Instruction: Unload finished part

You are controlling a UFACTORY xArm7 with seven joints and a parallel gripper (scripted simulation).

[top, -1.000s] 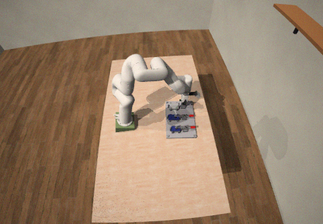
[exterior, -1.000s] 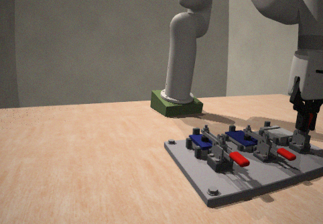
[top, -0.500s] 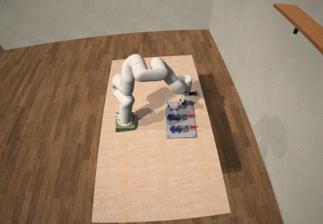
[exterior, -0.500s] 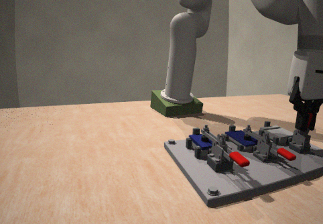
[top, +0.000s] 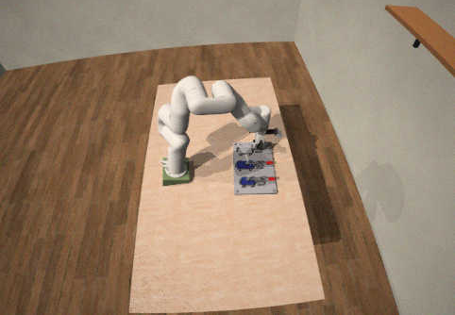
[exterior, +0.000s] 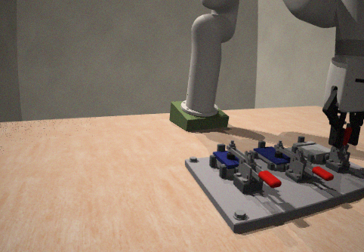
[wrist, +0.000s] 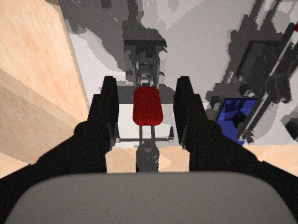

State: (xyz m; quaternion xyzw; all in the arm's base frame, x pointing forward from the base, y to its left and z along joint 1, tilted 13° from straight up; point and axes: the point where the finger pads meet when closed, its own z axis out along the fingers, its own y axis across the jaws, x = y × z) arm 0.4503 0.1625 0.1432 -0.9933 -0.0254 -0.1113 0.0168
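The grey fixture plate (exterior: 279, 190) holds three toggle clamps. Two blue blanks (exterior: 226, 158) (exterior: 272, 154) sit in the near and middle nests, and their red clamp handles (exterior: 269, 178) (exterior: 322, 173) lie low. The grey finished part (exterior: 315, 150) sits in the far nest. That nest's red clamp handle (wrist: 147, 106) stands raised between my fingers. My gripper (wrist: 146, 91) is open around this handle, with a gap on each side. It also shows in the exterior view (exterior: 343, 130) and the overhead view (top: 259, 144). One blue blank shows in the wrist view (wrist: 235, 117).
The arm's green base block (exterior: 198, 116) stands behind the fixture. The fixture (top: 255, 169) lies right of the base on the light table top. A wooden shelf (top: 425, 30) hangs on the right wall.
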